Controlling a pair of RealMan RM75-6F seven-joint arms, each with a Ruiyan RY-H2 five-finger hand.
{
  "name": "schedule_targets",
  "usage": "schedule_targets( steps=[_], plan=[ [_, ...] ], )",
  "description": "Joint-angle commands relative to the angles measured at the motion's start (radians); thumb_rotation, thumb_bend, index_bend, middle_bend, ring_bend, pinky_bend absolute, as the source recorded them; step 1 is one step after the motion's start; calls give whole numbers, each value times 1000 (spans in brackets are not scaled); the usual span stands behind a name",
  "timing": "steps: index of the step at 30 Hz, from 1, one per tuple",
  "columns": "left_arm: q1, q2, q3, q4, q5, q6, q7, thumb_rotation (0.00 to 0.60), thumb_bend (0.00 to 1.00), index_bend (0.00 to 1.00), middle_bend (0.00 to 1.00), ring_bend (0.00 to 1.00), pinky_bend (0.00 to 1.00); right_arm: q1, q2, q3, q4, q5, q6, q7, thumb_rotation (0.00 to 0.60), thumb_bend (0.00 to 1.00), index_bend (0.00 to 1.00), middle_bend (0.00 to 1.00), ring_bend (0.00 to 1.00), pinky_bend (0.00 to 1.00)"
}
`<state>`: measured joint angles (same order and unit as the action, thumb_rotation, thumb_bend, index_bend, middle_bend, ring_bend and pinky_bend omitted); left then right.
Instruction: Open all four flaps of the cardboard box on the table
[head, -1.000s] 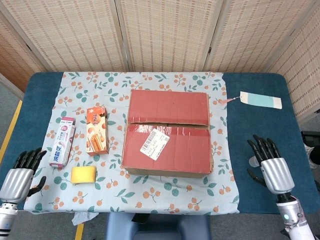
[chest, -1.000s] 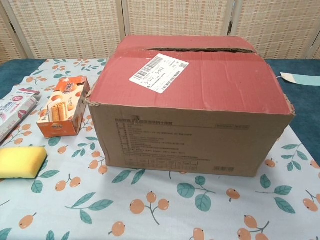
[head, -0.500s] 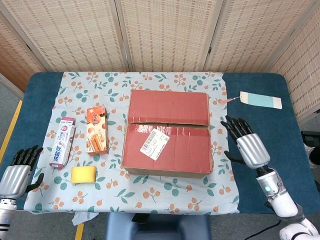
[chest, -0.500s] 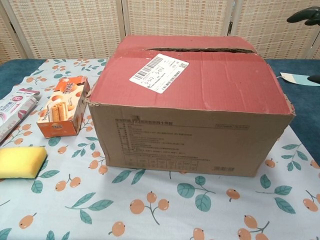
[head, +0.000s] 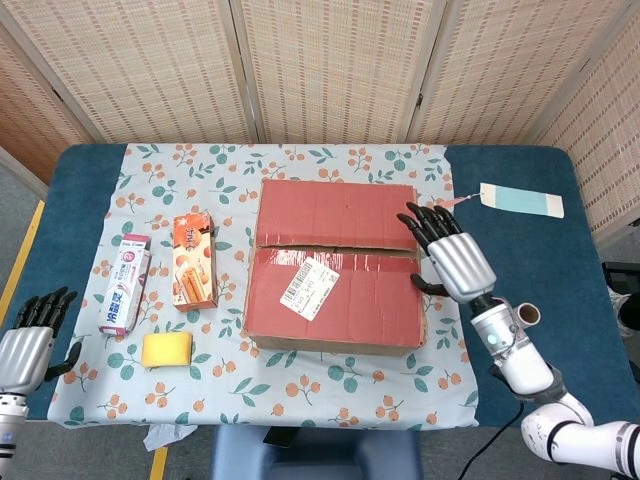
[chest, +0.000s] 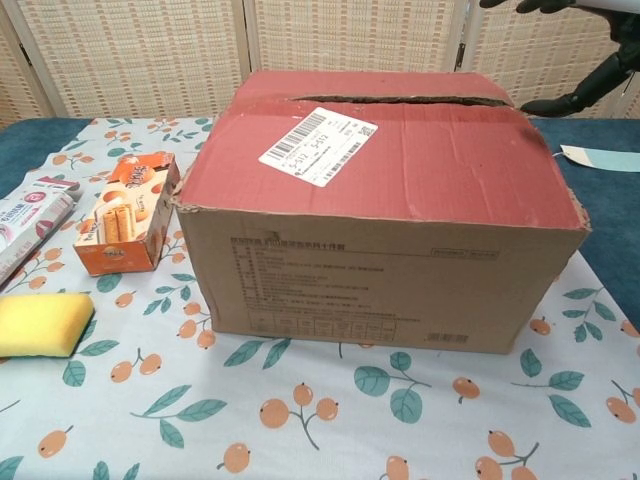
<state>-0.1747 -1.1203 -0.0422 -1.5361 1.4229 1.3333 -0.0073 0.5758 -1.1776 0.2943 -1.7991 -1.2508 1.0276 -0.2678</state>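
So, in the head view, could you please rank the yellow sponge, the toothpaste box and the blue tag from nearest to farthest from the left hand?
From the left hand:
1. Toothpaste box, just above and to its right.
2. Yellow sponge, level with it, further right.
3. Blue tag, far across the table.

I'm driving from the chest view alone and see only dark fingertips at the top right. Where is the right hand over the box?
Observer: From the head view, the right hand hangs over the right edge of the box, by the seam, its fingers spread toward the far flap. I cannot tell if it touches.
Operator: And the left hand? It isn't in my view.
Observer: The left hand is off the table's near left corner, far from the box, fingers apart, holding nothing.
Operator: Is the right hand holding anything?
Observer: No, it holds nothing.
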Motion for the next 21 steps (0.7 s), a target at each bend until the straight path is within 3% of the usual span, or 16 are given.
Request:
schedule_targets(
  steps=[1,21],
  plan=[
    [-4,11,-4,8,-11,-15,-29,600,487,16,75,88,30,40,-33,7,22,52,-21,-50,600,346,0,0,0,0],
    [-7,43,-5,39,-1,-34,-175,600,487,17,74,88,32,219,-220,17,303,161,-112,-72,600,346,0,0,0,0]
  ],
)
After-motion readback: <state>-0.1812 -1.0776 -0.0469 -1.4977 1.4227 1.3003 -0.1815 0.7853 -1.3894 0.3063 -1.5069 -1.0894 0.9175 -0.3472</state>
